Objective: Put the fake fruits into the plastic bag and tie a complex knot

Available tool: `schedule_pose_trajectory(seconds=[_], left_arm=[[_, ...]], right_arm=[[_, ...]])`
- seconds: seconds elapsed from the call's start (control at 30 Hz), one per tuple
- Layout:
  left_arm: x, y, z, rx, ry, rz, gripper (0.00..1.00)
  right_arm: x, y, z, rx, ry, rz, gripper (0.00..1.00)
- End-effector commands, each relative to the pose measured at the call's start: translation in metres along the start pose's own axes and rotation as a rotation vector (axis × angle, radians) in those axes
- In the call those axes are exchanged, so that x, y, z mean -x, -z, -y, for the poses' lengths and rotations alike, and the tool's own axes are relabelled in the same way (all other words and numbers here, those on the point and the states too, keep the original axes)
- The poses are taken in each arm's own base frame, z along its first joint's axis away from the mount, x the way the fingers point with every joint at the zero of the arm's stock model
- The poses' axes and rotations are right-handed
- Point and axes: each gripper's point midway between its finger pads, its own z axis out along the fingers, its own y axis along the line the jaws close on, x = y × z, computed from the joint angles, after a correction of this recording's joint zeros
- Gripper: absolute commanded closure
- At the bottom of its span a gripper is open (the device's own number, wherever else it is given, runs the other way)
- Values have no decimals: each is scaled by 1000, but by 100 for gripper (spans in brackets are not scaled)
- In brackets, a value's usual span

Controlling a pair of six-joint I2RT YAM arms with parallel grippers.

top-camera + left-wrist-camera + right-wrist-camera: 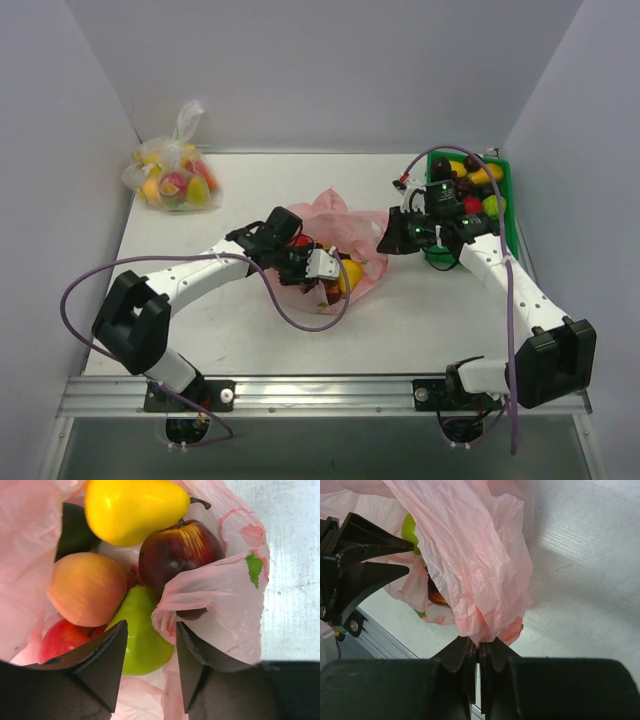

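Observation:
The pink plastic bag (pixel 340 215) lies mid-table with its mouth spread. Inside it the left wrist view shows fake fruits: a yellow pear (pixel 132 507), a dark red apple (pixel 177 552), a peach (pixel 85 587), a green fruit (pixel 142 642) and a red apple (pixel 62 640). My left gripper (pixel 150 642) is open inside the mouth, over the green fruit, with a pink fold by its right finger. My right gripper (pixel 480 645) is shut on the bag's edge (pixel 475 580) and holds it up. In the top view the left gripper (pixel 335 270) and right gripper (pixel 387 242) flank the bag. No knot is in view.
A green tray (pixel 512 215) with more fake fruits (pixel 470 180) stands at the right, behind my right arm. A clear bag of yellow-red fruit (pixel 172 182) sits at the back left. Grey walls close in the table on three sides.

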Motion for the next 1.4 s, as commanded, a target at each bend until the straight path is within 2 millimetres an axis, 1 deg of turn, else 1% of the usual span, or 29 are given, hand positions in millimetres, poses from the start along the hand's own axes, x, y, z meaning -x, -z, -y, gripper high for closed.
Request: schedule_pose_trajectory(seconds=[0.0,0.03,0.13,0.2,0.3,0.33,0.4,0.43,0.47,0.53,0.57,0.6,0.63,0.67,0.7,0.73,0.8,0.83,0.87,0.9,0.93,0.97,1.0,1.03,1.1,1.13,1.23,1.3,1.37], left_arm=[[11,-9,-3,-38,-26,53,46],[15,-10,-2,-53,-29,69,44],[9,-19,5,-109,-21,62,44],[7,-23,6,-117,-26,57,48],[0,-28,6,-127,-17,32,61],[3,-23,2,-112,-19,24,75],[10,-12,-10,-60,10,29,93],[22,1,-26,-3,15,49,98],[35,25,-40,70,71,80,100],[54,61,-66,181,120,140,100],[75,97,-83,272,148,201,100],[73,122,-99,349,180,215,100],[80,152,-106,423,182,244,100],[81,173,-114,482,197,260,100],[74,197,-125,556,208,271,100],[79,224,-124,626,192,299,100],[78,252,-127,718,180,331,100],[79,278,-123,791,164,354,100],[77,288,-122,837,167,356,100],[73,291,-120,867,169,360,100],[74,306,-113,910,161,374,100],[69,307,-110,924,172,370,100],[57,297,-104,912,190,348,100],[50,297,-98,920,200,340,100],[38,283,-87,891,217,323,100],[24,263,-76,850,229,305,100],[-2,231,-58,795,255,269,100],[-11,221,-51,776,258,248,100],[-10,220,-42,759,236,255,100]], right_arm=[[1,9,-3,9,-5,15,100],[2,9,-2,9,-5,17,100],[4,8,0,3,-3,18,100],[4,8,1,0,-5,15,100],[7,11,1,4,-8,24,100],[9,13,0,4,-11,28,100],[16,21,0,-8,-17,58,100],[24,28,-1,-12,-14,80,100],[30,34,1,-25,-21,101,100],[45,48,2,-45,-39,154,100],[59,60,0,-49,-43,199,100],[68,71,7,-67,-69,237,100],[72,78,9,-72,-102,251,100],[84,90,8,-76,-104,289,100],[90,101,16,-96,-129,320,100],[92,109,17,-102,-144,331,100],[103,130,14,-112,-140,385,100],[102,136,17,-125,-155,387,100],[101,140,17,-135,-153,388,100],[96,142,15,-141,-156,373,100],[92,142,17,-153,-155,361,100],[86,140,23,-176,-148,341,100],[73,132,28,-186,-164,303,100],[67,127,32,-190,-171,284,100],[57,117,38,-192,-174,248,100],[47,107,43,-189,-190,212,100],[32,87,51,-166,-220,152,100],[27,78,50,-128,-203,131,100],[20,74,46,-106,-184,110,100]])
